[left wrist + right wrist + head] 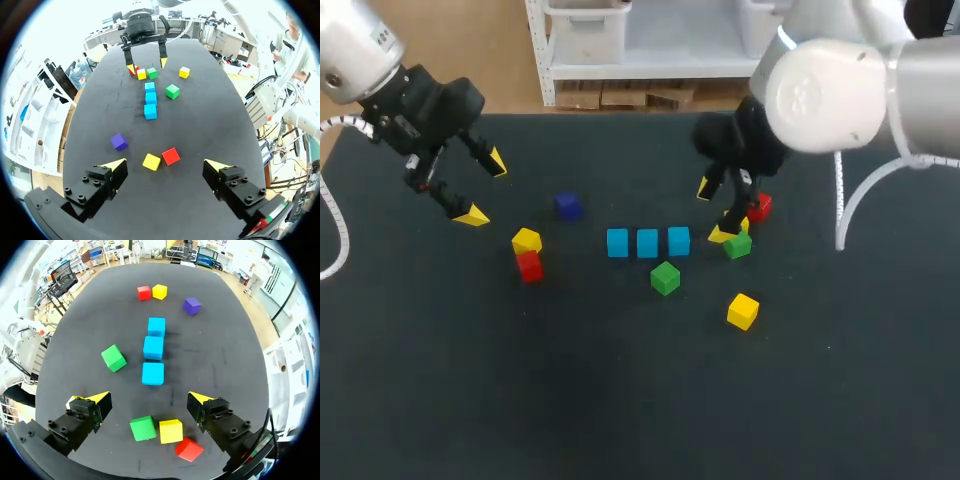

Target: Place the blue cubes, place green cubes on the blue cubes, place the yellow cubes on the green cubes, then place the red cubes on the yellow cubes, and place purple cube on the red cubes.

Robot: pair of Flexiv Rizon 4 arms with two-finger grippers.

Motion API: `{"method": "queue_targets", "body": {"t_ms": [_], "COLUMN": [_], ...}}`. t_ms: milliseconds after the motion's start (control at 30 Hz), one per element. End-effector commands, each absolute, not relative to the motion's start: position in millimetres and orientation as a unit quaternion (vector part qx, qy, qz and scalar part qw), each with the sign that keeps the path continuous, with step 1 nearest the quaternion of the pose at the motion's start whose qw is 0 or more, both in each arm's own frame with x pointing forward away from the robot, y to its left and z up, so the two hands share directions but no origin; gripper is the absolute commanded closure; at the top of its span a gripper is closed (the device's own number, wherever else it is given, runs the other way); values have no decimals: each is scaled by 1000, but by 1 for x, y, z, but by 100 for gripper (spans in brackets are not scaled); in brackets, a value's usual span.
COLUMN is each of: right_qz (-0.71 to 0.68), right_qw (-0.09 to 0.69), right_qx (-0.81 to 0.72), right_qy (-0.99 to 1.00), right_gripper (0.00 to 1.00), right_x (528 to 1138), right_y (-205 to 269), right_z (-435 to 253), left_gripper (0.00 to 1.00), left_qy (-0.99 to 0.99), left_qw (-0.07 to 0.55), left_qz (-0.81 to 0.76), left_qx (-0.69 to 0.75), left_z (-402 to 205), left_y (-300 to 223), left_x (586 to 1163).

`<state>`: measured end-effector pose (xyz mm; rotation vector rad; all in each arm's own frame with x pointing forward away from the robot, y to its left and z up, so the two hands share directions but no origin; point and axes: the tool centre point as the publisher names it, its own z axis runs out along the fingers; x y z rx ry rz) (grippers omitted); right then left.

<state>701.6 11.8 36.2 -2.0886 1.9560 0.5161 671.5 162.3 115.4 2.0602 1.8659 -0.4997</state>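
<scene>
- Fingers of the right gripper are spread wide and nothing is held. A green cube is seen under them.
- That green cube is touched by a yellow cube, and a red cube sits just beside it.
- This bunch is found at 3 o'clock from the row of blue cubes.
- A second green cube is seen at 5 o'clock from the row, and a loose yellow cube at 4 o'clock.
- A far yellow cube and a far red cube are found touching at 9 o'clock, with the purple cube at 10 o'clock.
- The left gripper is held wide open and empty, farther out at 10 o'clock.
- The yellow cube could be pinched or pushed along with the green one, because they touch.
- Counted: three blue, two green, three yellow, two red, one purple.
</scene>
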Motion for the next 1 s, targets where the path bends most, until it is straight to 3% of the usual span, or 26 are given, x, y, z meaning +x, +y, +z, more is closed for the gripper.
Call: {"method": "queue_targets", "body": {"t_ms": [33,1000], "right_qz": [191,186], "right_qw": [101,125], "right_qx": [-716,-737], "right_qy": [664,638], "right_gripper": [0,0], "right_x": [710,715], "right_y": [14,15], "right_z": [35,36], "left_gripper": [0,0], "left_qy": [651,651], "left_qw": [158,158], "left_qz": [-176,-176], "left_qx": [721,721], "left_z": [115,115], "left_y": [163,163], "left_x": [673,673]}}
